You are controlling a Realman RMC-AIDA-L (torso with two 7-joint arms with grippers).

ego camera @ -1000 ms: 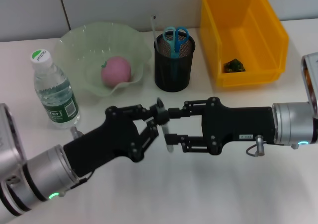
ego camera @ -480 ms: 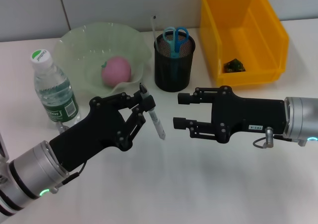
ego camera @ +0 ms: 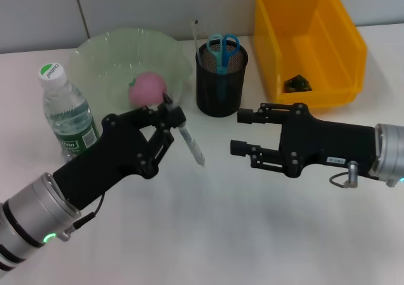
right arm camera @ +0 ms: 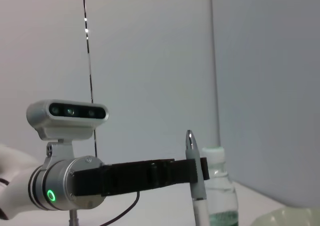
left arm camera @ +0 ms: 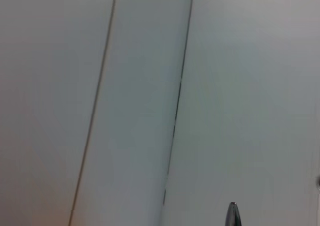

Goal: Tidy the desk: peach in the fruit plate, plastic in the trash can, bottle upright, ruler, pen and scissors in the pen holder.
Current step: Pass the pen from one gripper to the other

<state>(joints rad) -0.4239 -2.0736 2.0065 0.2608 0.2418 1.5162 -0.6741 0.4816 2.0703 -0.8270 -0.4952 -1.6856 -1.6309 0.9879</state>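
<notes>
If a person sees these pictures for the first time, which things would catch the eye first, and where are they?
Probably the two black grippers facing each other above the middle of the desk: the left gripper holds the pen tilted in the air, while the right gripper hangs open beside it. Behind them, the bright yellow trash can stands at the far right, and the pink peach lies in the pale green fruit plate at the far left.

You're looking at a plain white bench (ego camera: 208, 234). Along its far edge, from your robot's left to right, stand the upright bottle (ego camera: 67, 114), the fruit plate (ego camera: 104, 60), the black pen holder (ego camera: 221, 86) and the yellow trash can (ego camera: 309, 42). The plate and holder sit near each other, and the bottle stands just beside the plate.
</notes>
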